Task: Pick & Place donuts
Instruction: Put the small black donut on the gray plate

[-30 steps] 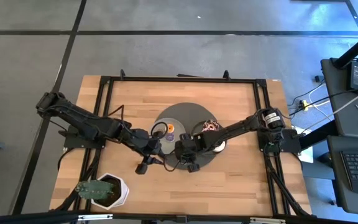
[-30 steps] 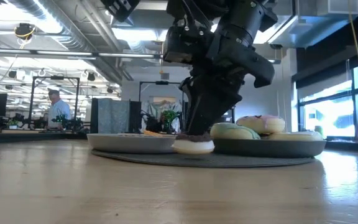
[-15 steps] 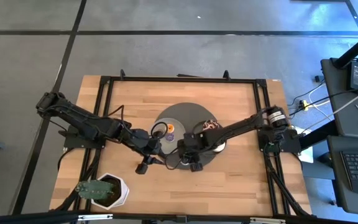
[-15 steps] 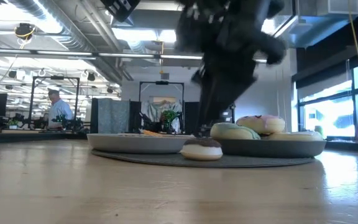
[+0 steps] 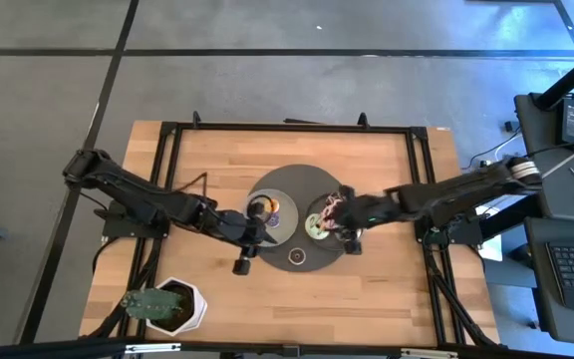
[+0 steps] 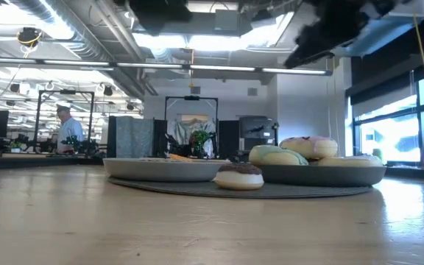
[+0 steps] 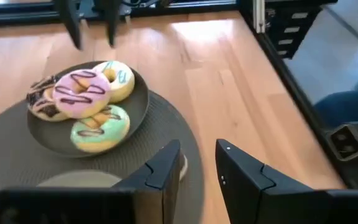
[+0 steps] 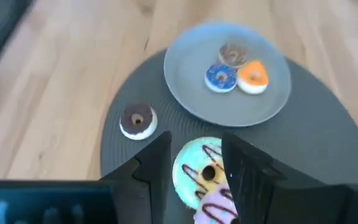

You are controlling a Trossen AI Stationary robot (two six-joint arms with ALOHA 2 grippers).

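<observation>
A dark-iced mini donut lies flat on the round dark mat, near its front edge, and nothing touches it. The left grey plate holds a brown, a blue and an orange mini donut. The right plate carries the larger iced donuts, green and pink among them. My right gripper hangs open above the right plate. My left gripper stands open over the mat's left side.
A white pot with a plant stands at the table's near left corner. Black frame rails run along the table's edges. Bare wood lies in front of the mat. In the room beyond the table, a person shows far off.
My right gripper has let go of the dark-iced mini donut on the mat's front edge. It has then risen and drawn back toward the table's right edge, over the plate of larger donuts. The mini donut stays lying on the mat.
</observation>
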